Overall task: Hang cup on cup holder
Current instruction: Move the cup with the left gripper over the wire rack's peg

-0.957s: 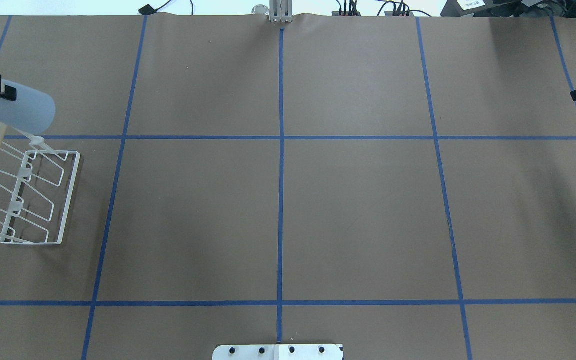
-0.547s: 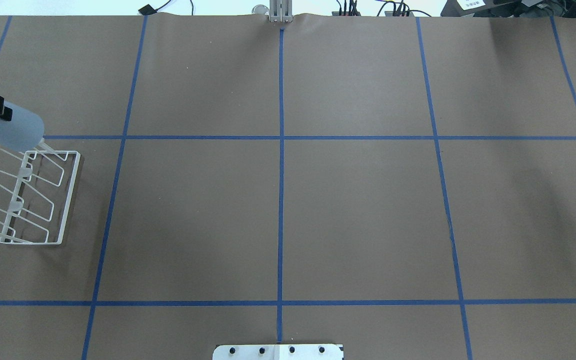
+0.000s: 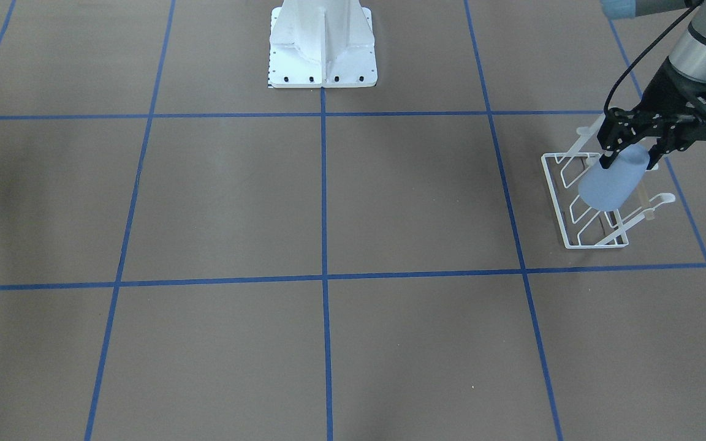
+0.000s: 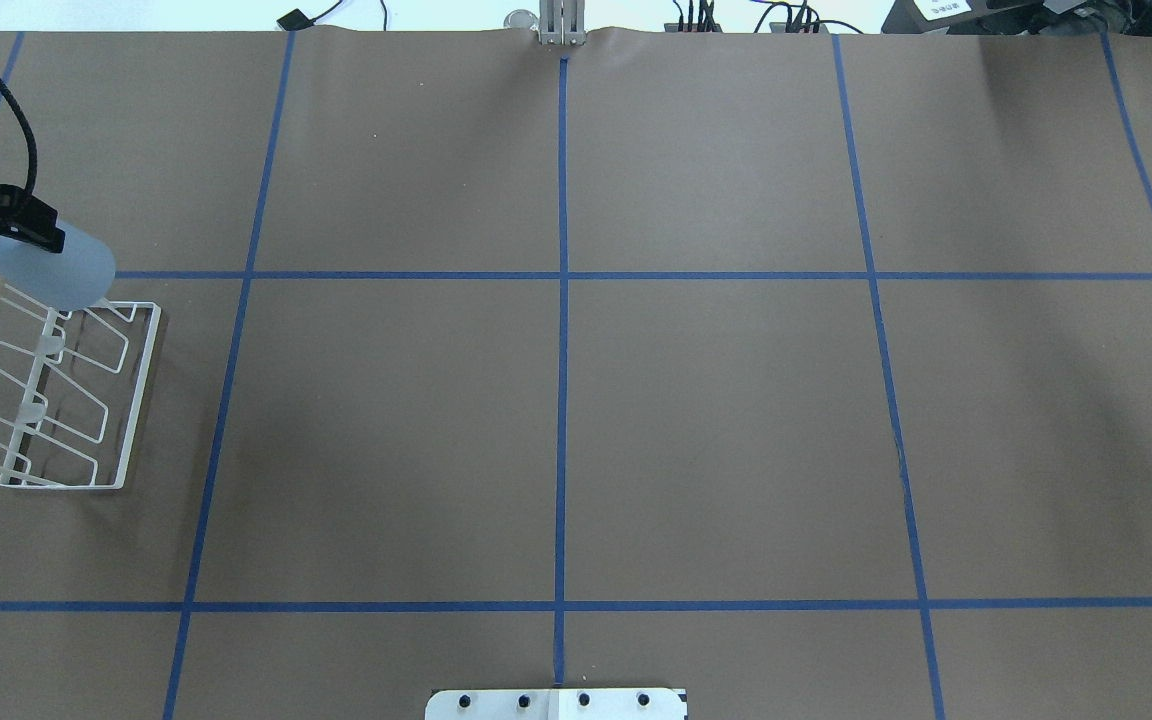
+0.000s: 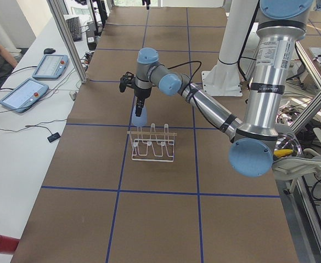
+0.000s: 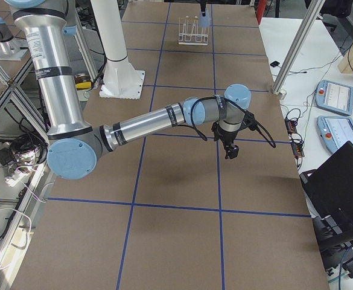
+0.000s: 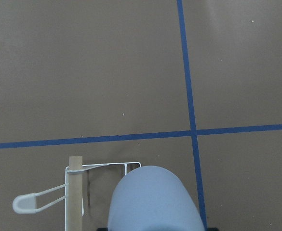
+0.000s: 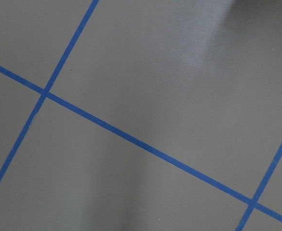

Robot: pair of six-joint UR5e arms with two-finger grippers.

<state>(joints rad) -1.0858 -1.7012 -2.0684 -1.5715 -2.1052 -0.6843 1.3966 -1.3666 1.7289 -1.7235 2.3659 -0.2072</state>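
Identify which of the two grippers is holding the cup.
The left gripper, shut on the light blue cup over the rack; the right gripper carries nothing.

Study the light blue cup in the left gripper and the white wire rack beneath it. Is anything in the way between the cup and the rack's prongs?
Nothing visible is. The left gripper holds the cup right over one end of the cup holder, with no other object between them.

Overhead: behind robot base (image 4: 556,703), looking forward-down. Front-facing: opposite, steep. Side views: far back, at ends of table (image 5: 149,219). Left wrist: close over cup holder (image 7: 74,192), shared with overhead, front.
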